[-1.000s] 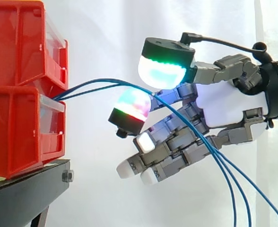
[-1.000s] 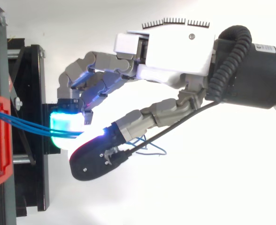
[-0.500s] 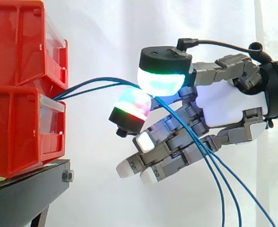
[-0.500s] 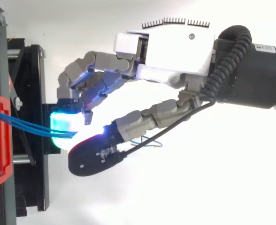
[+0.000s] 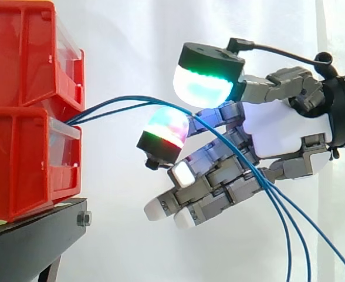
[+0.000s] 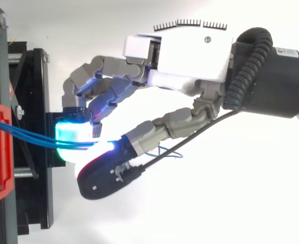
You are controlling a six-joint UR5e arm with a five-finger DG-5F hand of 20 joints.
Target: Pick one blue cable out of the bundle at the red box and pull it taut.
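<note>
Running from the red box [image 5: 26, 158], the blue cables [image 5: 111, 106] pass through the robot hand [image 5: 278, 132] and droop beyond (whether it clamps any, I cannot tell). Singling one out seems underway; next, pinch firmly and pull away.

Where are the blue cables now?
In the side view the blue cables come out from between the two red bins at the left, arch rightward to the hand, then hang down toward the lower right.
</note>
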